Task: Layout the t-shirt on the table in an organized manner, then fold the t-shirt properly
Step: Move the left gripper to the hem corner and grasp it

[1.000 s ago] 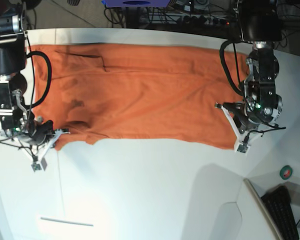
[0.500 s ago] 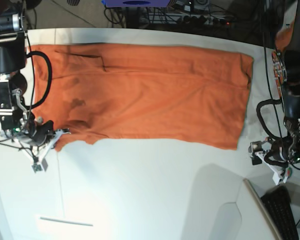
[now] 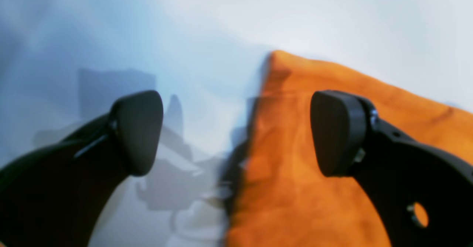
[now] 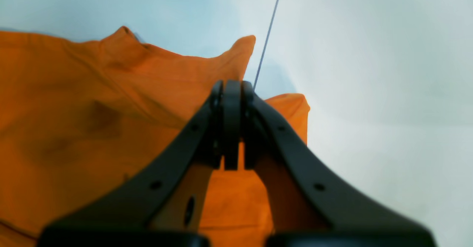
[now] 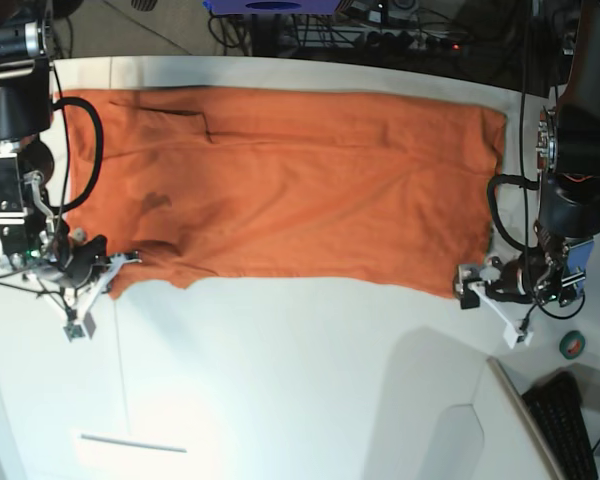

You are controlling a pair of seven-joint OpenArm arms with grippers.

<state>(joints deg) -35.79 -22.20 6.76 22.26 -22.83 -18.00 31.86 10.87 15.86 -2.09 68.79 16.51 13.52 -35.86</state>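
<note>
The orange t-shirt lies spread flat along the far side of the white table, its long side running left to right. My left gripper is open at the shirt's near right corner. In the left wrist view the left gripper straddles the edge of the t-shirt, one pad over cloth and one over the bare table. My right gripper sits at the near left corner. The right wrist view shows the right gripper shut on a bunched edge of the t-shirt.
A green tape roll and a black keyboard lie at the near right, beside a raised white panel. A thin white strip lies near left. Cables run behind the far edge. A thin seam line crosses the table.
The left gripper let go of the shirt's right side, opened, swung out to the right and came back to the near right corner. The right gripper stayed shut at its corner.
</note>
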